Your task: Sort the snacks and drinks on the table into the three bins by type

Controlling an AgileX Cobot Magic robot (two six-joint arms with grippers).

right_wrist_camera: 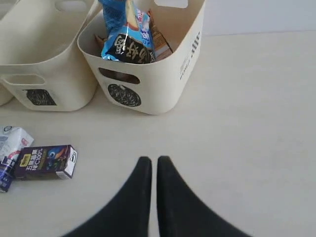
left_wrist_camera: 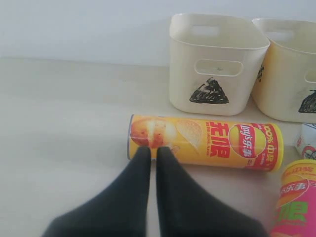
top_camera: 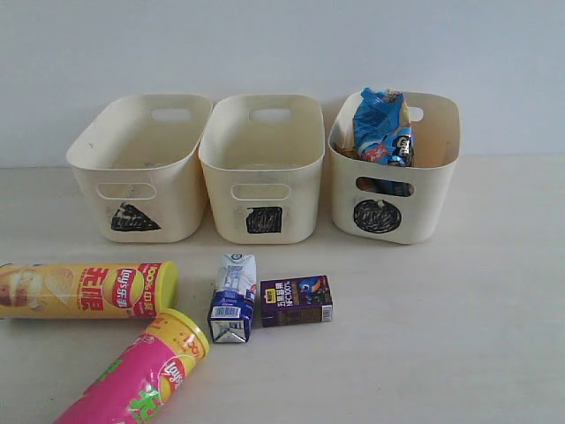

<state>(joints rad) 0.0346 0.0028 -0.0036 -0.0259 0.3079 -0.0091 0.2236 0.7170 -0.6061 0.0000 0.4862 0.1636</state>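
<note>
Seen from my remote station: the left claw [left_wrist_camera: 153,152] is pinched fully shut and holds nothing, its tips well clear of the yellow chip can [left_wrist_camera: 207,143], which lies on its side across the desk [top_camera: 441,353]. The pink can [top_camera: 141,375] lies close to that can's capped end, off toward the other arm's side, and the triangle-marked bin [left_wrist_camera: 187,74] stands just beyond the yellow can. The right claw [right_wrist_camera: 153,160] is likewise closed and empty over bare desk, with the purple carton [right_wrist_camera: 47,161] and the blue-and-white carton [top_camera: 234,296] lying close together ahead of it, toward the left arm's side. The circle-marked bin [right_wrist_camera: 163,84], ahead of this claw, already carries the blue-and-white bag [right_wrist_camera: 123,39]; the middle bin [top_camera: 229,177] looks empty. My worry is the closed left tips nudging the round can, which could roll away. The can is wide, so a shallow pinch may slip. Lifting either carton could drag its neighbour.
</note>
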